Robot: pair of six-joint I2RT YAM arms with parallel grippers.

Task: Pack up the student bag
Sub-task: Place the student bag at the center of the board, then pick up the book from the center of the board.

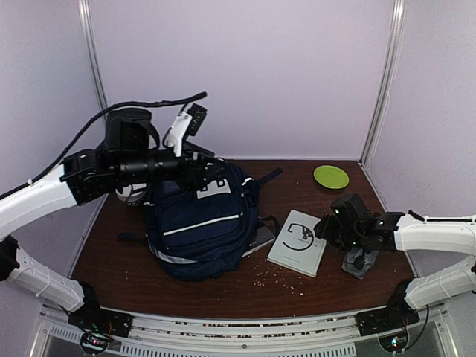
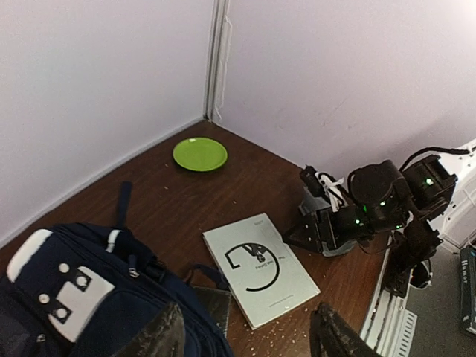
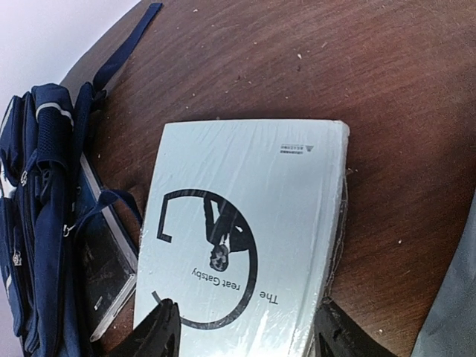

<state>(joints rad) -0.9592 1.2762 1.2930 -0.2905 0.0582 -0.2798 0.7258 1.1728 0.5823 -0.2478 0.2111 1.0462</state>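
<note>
The navy-blue student bag point(image 1: 197, 223) lies on the brown table left of centre, white patch up; it also shows in the left wrist view point(image 2: 67, 297) and the right wrist view point(image 3: 37, 193). A white wrapped book, "The Great Gatsby" point(image 1: 299, 242), lies flat just right of it. My left gripper point(image 1: 212, 175) hovers over the bag's top end, open and empty point(image 2: 245, 338). My right gripper point(image 1: 321, 227) is open just above the book point(image 3: 245, 238), one finger over the cover and the other just past its right edge.
A green plate point(image 1: 331, 176) sits at the back right corner. A flat dark case point(image 3: 104, 275) lies half under the bag's right edge. A grey pouch point(image 1: 362, 262) lies under my right arm. Crumbs dot the table in front of the book.
</note>
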